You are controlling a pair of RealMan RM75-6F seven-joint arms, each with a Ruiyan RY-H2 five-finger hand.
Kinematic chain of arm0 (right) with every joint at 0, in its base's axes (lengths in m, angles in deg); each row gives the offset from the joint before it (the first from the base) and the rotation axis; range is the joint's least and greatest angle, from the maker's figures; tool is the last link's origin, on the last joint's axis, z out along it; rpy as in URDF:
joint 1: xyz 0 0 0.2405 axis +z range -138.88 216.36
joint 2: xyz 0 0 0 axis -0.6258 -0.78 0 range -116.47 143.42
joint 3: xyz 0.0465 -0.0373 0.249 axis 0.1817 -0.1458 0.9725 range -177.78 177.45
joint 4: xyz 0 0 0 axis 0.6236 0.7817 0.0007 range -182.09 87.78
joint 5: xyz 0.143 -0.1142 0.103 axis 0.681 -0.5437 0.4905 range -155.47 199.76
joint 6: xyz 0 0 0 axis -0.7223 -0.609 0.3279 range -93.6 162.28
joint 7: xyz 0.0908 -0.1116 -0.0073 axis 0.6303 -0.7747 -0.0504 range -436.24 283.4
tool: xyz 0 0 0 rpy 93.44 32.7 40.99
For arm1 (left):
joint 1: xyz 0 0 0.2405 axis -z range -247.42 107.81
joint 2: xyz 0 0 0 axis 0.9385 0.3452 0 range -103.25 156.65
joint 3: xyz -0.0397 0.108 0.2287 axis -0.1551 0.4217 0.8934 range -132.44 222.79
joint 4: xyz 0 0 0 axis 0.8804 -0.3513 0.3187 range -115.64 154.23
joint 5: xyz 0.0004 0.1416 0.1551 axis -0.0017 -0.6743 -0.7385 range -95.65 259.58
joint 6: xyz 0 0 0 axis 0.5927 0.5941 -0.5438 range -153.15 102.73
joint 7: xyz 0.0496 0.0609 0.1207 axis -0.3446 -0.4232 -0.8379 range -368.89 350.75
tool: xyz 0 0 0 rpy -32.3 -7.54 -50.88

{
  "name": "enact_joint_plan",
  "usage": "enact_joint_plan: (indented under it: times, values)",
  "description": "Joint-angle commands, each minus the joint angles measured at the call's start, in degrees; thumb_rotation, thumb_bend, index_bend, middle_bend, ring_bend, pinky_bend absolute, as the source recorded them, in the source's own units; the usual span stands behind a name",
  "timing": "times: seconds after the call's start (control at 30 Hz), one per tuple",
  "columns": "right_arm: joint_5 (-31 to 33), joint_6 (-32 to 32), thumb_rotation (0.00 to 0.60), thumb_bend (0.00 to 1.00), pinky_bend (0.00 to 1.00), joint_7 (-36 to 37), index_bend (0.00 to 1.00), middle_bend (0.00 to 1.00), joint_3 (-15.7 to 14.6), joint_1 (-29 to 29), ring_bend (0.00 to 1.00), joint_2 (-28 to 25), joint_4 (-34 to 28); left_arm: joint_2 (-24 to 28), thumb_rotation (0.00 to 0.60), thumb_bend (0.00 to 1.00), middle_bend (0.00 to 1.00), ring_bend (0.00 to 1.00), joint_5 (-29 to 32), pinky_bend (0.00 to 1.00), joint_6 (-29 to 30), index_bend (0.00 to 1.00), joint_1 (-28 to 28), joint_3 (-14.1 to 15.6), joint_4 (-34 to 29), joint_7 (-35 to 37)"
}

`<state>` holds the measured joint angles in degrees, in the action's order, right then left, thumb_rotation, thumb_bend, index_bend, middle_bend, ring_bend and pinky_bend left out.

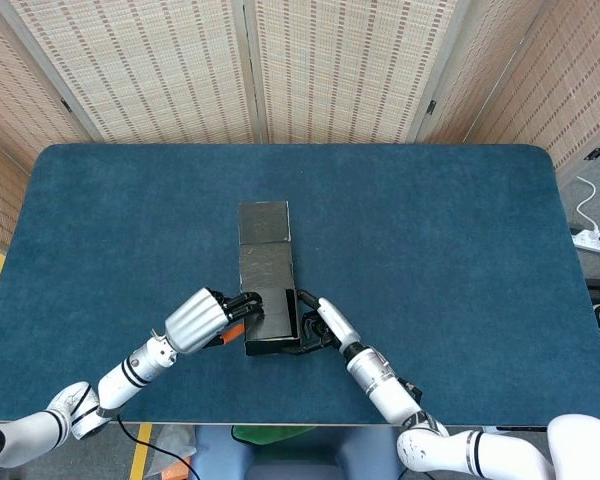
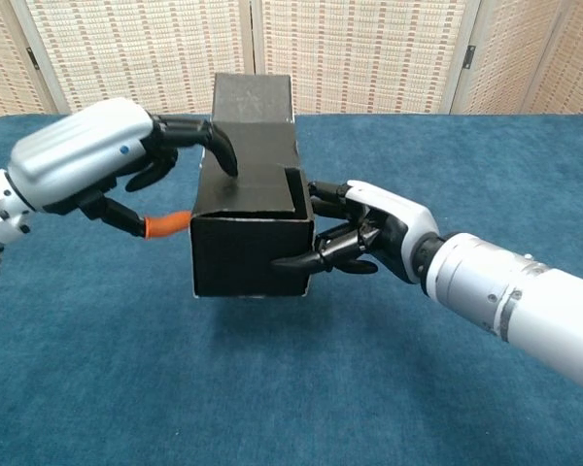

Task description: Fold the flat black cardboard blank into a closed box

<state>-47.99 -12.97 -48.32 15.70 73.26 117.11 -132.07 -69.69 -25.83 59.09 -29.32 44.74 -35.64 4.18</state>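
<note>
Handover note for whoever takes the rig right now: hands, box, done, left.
Left hand: against the left wall of the black box, one finger over its top edge.
Right hand: grips the box's right side, fingers along the front corner.
Box: formed into a rectangular shell at the near middle of the blue table, seemingly held just above it; a long flap extends away from the robot.
Done: walls are up and squared.
Left: the top shows a stepped seam, so flaps probably need tucking, then close the long flap.

blue carpeted table [image 1: 460, 250], woven beige folding screen [image 1: 330, 65] behind it, white power strip [image 1: 592, 240] off right
</note>
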Motion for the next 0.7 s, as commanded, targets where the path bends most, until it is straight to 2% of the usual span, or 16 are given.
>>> enact_joint_plan:
  times: [0.03, 0.47, 0.6, 0.7]
  values:
    - [-1.01, 0.00, 0.600, 0.20, 1.00, 0.83, 0.39, 0.56, -0.66, 0.55, 0.72, 1.19, 2.62, -3.02, 0.600, 0.32, 0.44, 0.85, -0.75, 0.95, 0.01, 0.42, 0.56, 1.62, 5.06, 1.75]
    - [-4.99, -0.13, 0.600, 0.20, 1.00, 5.42, 0.39, 0.56, -2.42, 2.11, 0.72, 4.77, 12.45, -11.50, 0.600, 0.32, 0.47, 0.85, -2.39, 0.94, 3.47, 0.45, 1.16, 5.07, 21.50, 3.68]
    - [-6.34, -0.49, 0.600, 0.20, 1.00, 6.22, 0.39, 0.56, -3.41, 2.42, 0.72, 5.93, 15.15, -12.39, 0.600, 0.32, 0.46, 0.85, -2.79, 0.94, 1.78, 0.46, 1.51, 6.68, 23.85, 2.03]
    - [-7.36, -0.98, 0.600, 0.20, 1.00, 7.03, 0.39, 0.56, -4.31, 2.43, 0.72, 6.82, 17.06, -12.11, 0.600, 0.32, 0.46, 0.85, -2.70, 0.94, 0.01, 0.46, 1.74, 7.60, 23.19, 0.34]
